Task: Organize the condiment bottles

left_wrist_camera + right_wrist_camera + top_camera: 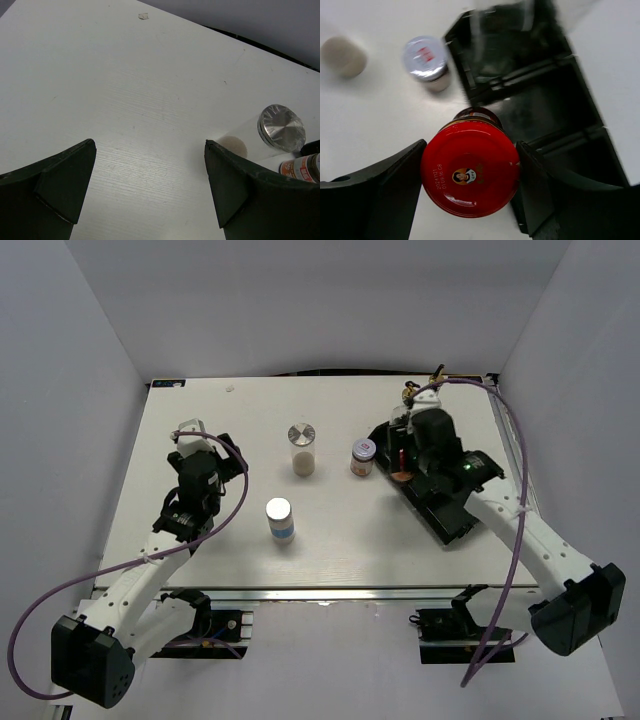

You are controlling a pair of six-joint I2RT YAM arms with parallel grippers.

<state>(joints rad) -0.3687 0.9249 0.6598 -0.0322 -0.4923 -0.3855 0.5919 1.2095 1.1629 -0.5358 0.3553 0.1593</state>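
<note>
My right gripper point(470, 187) grips the one dark jar with round red lid point(470, 170) beside the one black compartment tray point(560, 105). My left gripper point(150, 185) stands wide, empty. Three silver-lidded jars point(301, 448) point(280, 520) point(363, 457) stand on the white table point(200, 420).

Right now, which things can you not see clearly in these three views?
Top view: the right arm covers most of the black tray; its compartments cannot be counted.
Right wrist view: the red-lidded jar, held in the right end effector, hides its own body and label under its lid.
Left wrist view: the orange-labelled jar is cut off by the right edge.
</note>
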